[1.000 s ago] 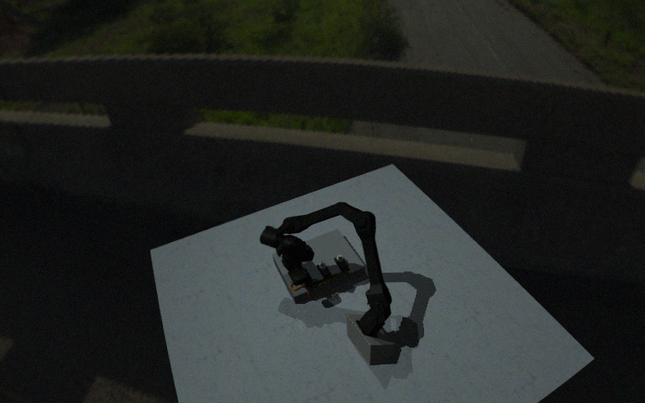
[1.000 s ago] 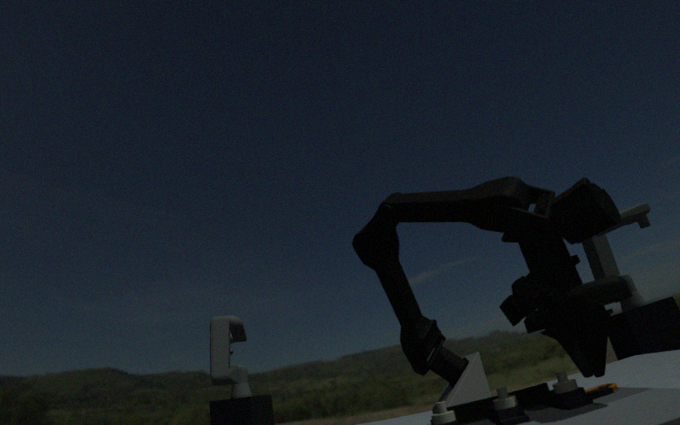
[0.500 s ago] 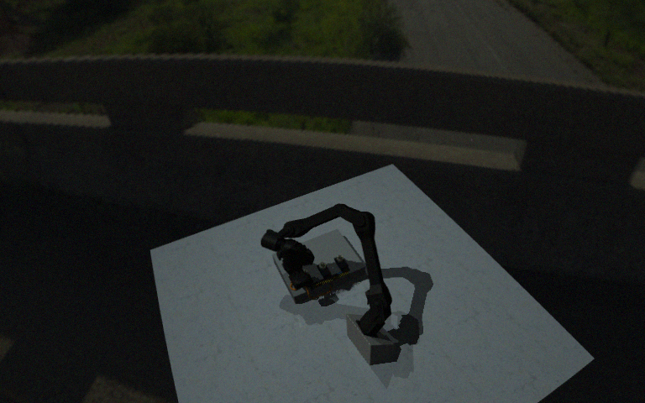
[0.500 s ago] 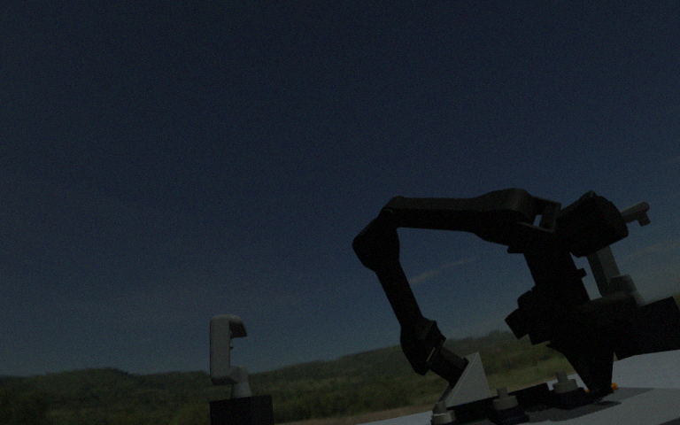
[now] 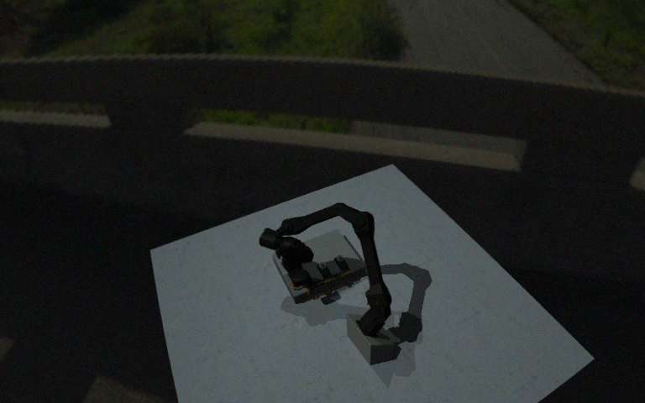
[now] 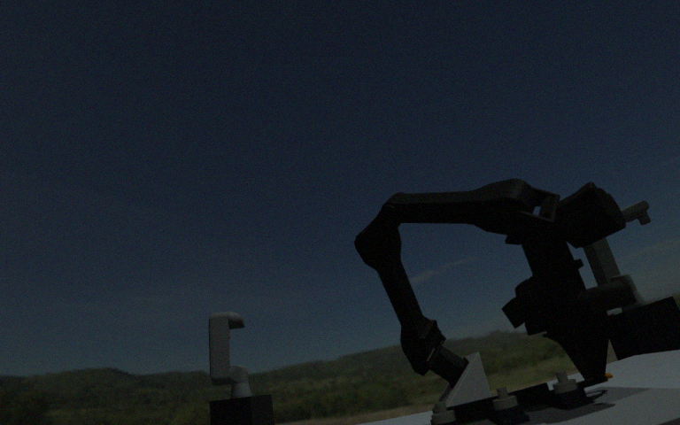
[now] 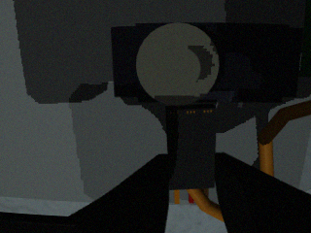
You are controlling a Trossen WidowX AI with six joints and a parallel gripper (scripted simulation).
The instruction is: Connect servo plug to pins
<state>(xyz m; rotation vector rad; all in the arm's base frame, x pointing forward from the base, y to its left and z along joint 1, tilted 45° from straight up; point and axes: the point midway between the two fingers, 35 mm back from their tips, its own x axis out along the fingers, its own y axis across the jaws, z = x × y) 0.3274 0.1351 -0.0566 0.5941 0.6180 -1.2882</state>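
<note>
The plug, a dark grey block, lies lengthwise between the fingertips in the wrist view. My gripper is shut on it, low over the holder. Orange and red wires leave the plug's near end, and the orange lead bends past on the right. Tiny orange marks show at its far end. The servo with a pale round disc is just beyond. The yellowish pin row runs along the holder's edge. The coloured band and dot cannot be made out.
Two more servos stand along the holder, right of my gripper in the top view. The arm's base block stands nearer the camera on the pale table. The exterior view shows two grey arm-like shapes on dark blocks.
</note>
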